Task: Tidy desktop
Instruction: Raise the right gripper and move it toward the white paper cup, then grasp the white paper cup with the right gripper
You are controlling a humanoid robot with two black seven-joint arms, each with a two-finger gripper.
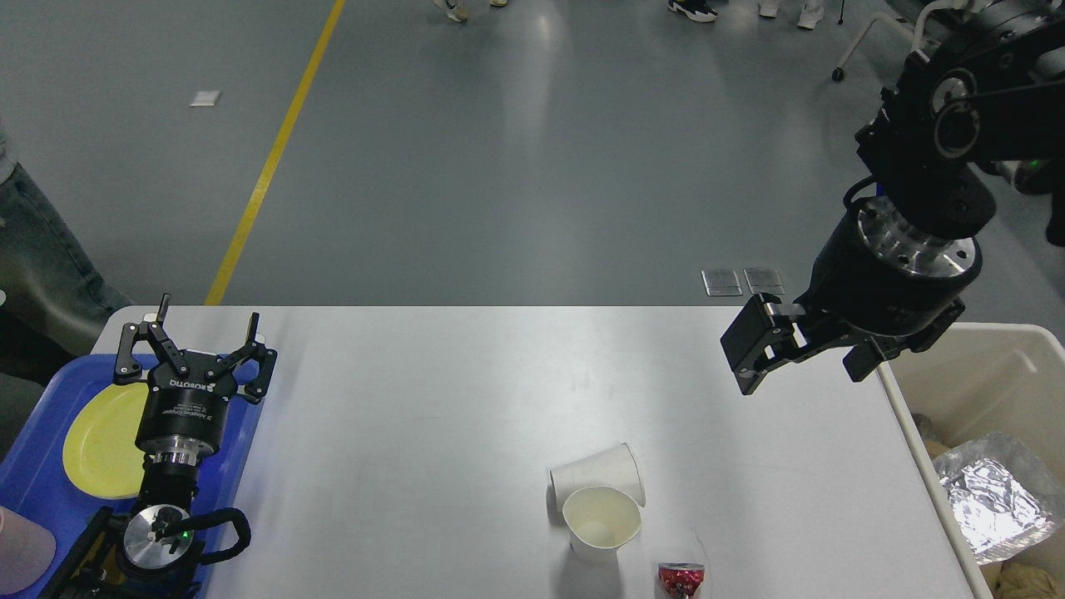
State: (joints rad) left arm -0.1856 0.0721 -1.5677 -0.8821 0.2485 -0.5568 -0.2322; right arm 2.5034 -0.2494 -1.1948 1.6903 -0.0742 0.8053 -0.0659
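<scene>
At the near edge of the desktop (433, 399), a small red crumpled wrapper (681, 578) lies just right of centre. Just beyond it an upright paper cup (601, 522) stands open-mouthed, and a second paper cup (597, 474) lies on its side touching the first from behind. At the near left, a blue tray (33, 491) overlaps the desktop's left edge and carries a yellow plate (104, 441); a pale rounded object shows at the frame's lower left corner, too cropped to identify. The left gripper (200, 353) hangs above the tray's right side, its two fingers spread apart and holding nothing. At the near right, a beige bin (982, 366) stands beside the desktop's right edge and contains crumpled foil (990, 499). Farther back, the right gripper (803, 358) hovers over the desktop's far right corner, its fingers parted and empty. The desktop itself fills the lower half of the view, white and rounded at its corners. Beyond it lies a grey floor (516, 166) with a yellow line (270, 158), two metal floor plates (742, 280), and a wheeled chair at the far right.
</scene>
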